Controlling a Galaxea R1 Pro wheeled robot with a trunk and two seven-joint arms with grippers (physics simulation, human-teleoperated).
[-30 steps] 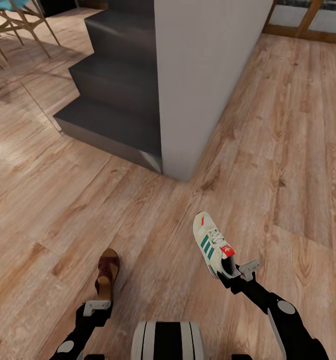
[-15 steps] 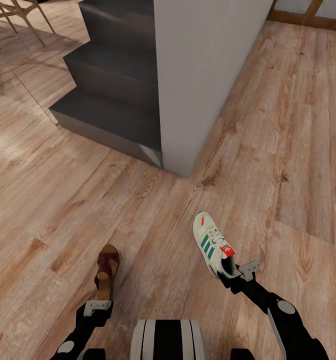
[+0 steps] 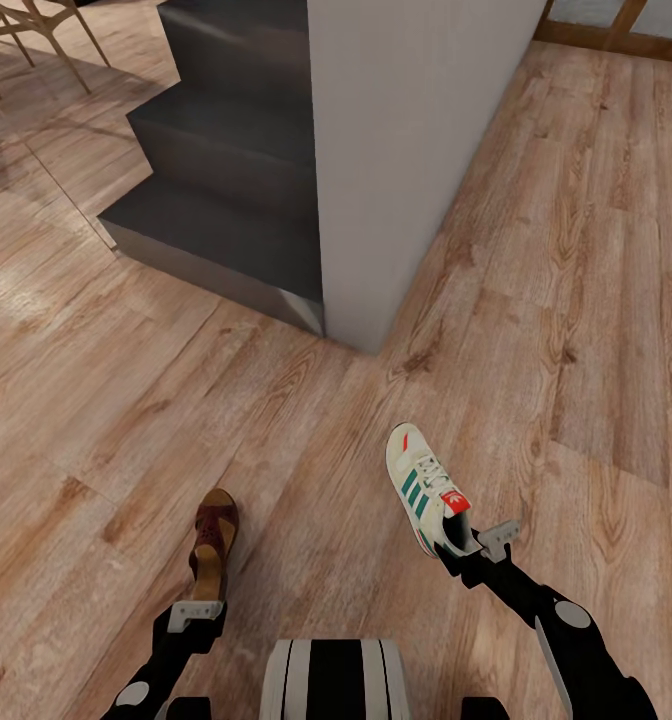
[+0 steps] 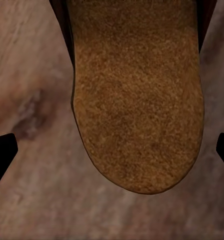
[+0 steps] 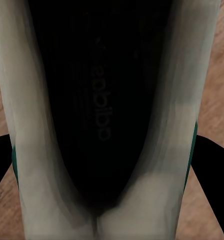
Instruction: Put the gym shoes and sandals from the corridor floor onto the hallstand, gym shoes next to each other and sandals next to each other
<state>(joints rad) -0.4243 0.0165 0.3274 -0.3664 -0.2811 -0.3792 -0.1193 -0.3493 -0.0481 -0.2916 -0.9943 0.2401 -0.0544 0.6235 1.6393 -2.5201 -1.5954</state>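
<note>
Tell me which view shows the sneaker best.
The head view: the whole sneaker shows there, with green stripes, laces and red tongue patch, held at its heel by the right gripper above the floor. The right wrist view shows just its dark insole and pale inner walls up close. The left wrist view faces the sandal instead.

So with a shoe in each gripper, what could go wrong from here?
1. The right gripper pinches only the heel of the cream-white sneaker with green stripes; it could swing or slip.
2. The brown leather-look sandal juts beyond the left gripper, likewise held at its heel end.
3. The dark grey stair steps and pale wall corner stand close ahead.
</note>
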